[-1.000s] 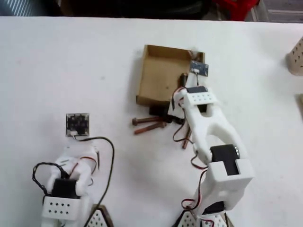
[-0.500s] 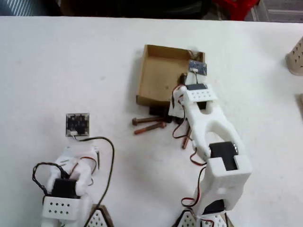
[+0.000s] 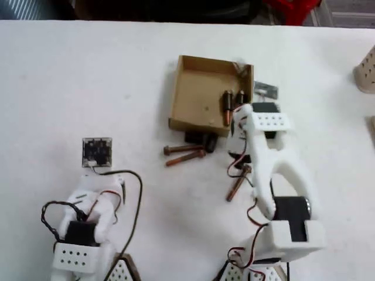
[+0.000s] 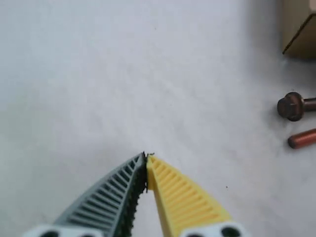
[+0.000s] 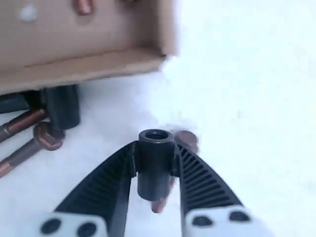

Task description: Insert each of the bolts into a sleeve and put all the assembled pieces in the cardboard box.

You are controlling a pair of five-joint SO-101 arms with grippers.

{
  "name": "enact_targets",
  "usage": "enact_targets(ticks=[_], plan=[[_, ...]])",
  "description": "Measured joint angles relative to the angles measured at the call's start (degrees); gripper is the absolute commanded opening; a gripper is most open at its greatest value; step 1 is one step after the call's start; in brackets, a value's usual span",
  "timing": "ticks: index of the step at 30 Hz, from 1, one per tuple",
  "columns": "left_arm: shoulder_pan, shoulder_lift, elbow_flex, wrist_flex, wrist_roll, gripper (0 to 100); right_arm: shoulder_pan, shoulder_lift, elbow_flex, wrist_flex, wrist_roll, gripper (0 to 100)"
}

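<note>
Because the sleeve [image 5: 155, 170] is a short, hard, black tube, we think it is light and will not bend or break. Its round side looks smooth, so it could slip or roll. The best place to hold it is across the middle, with the open end free for a bolt. That is how the right hand [image 5: 155, 148] pinches it now, standing up with the hole on top. The hand holds it over the surface [image 3: 88, 76], a little toward the right edge from the middle, close to the cardboard box [image 3: 202, 61]. The box sits in the middle, nearer the far edge.

We think the bolts are stiff metal and heavier than the sleeve. They can roll too. We would take one by its long part, near the head, so the tip can go into the hole.

We count three bolts with no sleeve. The far bolt [image 3: 181, 149] and the near bolt [image 3: 187, 158] lie side by side, just on the near side of the box. The lone bolt [image 3: 237, 185] lies closer to the near edge, beside the right arm.

We count three sleeves. One is in the right hand, and two spare sleeves [image 3: 208, 142] lie against the box wall.

Two finished pieces [image 3: 226, 108] lie inside the box. There is one box.

The left hand [image 4: 146, 163] is pressed together and holds nothing. It is over bare surface toward the near left corner.
</note>
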Motion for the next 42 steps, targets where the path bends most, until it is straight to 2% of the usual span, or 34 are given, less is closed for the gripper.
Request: enact_targets(ticks=[4,6,12,15,17,20,30,34,38,42], plan=[[-1.0,0.0,0.0,-1.1,0.0,3,5.3,-2.4,0.9,1.1,0.8,1.7],[-1.1,0.0,0.0,-1.1,0.0,3,8.2,-2.7,1.7,1.1,4.0,1.7],[-1.2,0.0,0.0,-1.2,-0.1,3,16.7,-5.9,8.1,1.3,23.4,1.8],[-1.2,0.0,0.0,-1.2,-4.9,3,21.2,-8.3,11.8,0.2,29.5,1.8],[-1.1,0.0,0.0,-1.2,-9.2,3,23.7,-10.0,15.0,-2.0,30.6,1.8],[-1.1,0.0,0.0,-1.2,-11.2,3,26.4,-13.3,19.2,-4.8,31.2,1.8],[-1.1,0.0,-4.9,0.4,-11.3,3,31.0,-31.2,32.4,-8.9,31.6,1.9],[2.9,1.2,-12.1,4.4,-9.0,3,32.1,-37.9,36.6,-9.1,31.6,2.0],[7.6,15.6,-22.5,6.7,-6.2,3,33.8,-41.6,38.4,-9.3,31.6,2.1],[13.8,32.7,-33.7,8.5,-5.4,3,34.8,-42.0,39.2,-9.4,34.9,2.1]])
